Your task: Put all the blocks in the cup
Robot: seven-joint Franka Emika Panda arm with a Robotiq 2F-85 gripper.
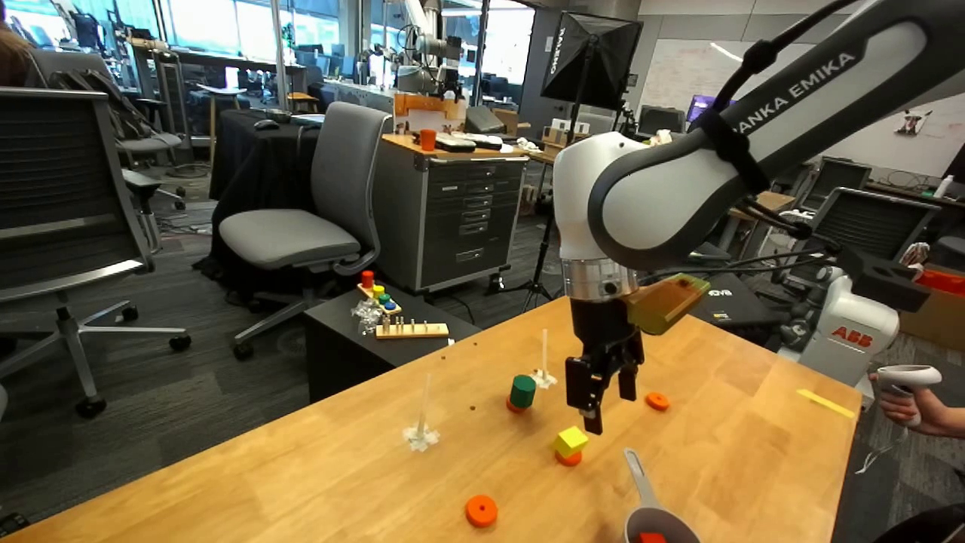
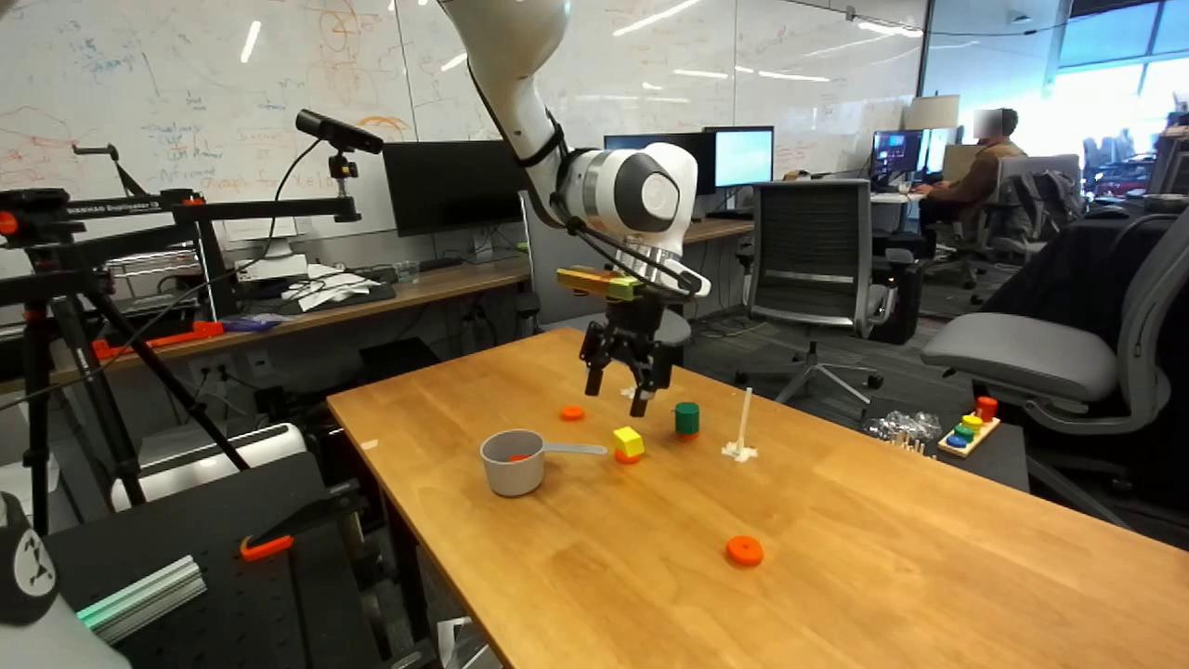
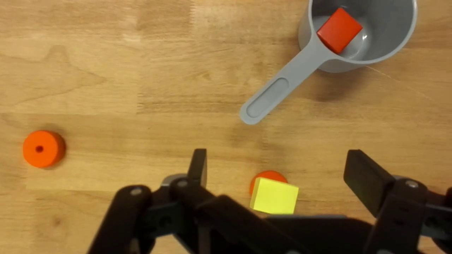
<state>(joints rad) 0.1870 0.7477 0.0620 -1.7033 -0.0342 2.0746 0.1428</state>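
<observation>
Hangs above the table (image 1: 301, 490) with the hand (image 3: 277, 165) spread wide, near the yellow block (image 3: 275, 195) perched on an orange disc (image 1: 570, 459). Shows in the wrist view a red block (image 3: 339, 31) lying inside the grey cup (image 3: 388, 31). Shows in both exterior views a green cylinder (image 2: 686, 415) standing upright on another orange disc (image 2: 687, 436), well apart from the cup.

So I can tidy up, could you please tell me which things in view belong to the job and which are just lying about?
Job: grey cup; red block inside it; yellow block; green cylinder; probably orange discs.
Seemingly unrelated: upright rods; yellow strip; coloured toy.
</observation>
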